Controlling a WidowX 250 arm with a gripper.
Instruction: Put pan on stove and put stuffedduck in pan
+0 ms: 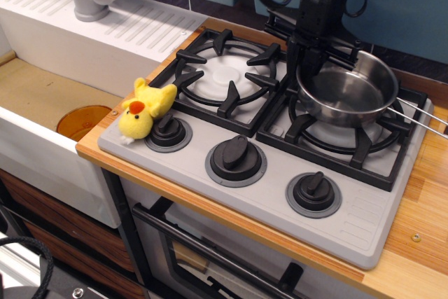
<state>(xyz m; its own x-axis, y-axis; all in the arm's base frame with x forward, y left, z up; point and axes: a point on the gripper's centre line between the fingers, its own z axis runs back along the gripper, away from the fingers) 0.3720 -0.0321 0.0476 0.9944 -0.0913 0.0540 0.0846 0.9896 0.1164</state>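
Pan point(348, 96) is sitting on stove point(280, 152), right-rear of table point(413, 243). Pincer point(313, 57) is at its rim; can't tell how wide. Duck point(143, 110), front-left, looks soft & light: pinch its body.

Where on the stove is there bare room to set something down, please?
The left grate is bare, bordered by the stuffedduck and the pan. The grey strip in front of the knobs is also free. The right burner is crowded: the pan sits there with the tool at its rim.
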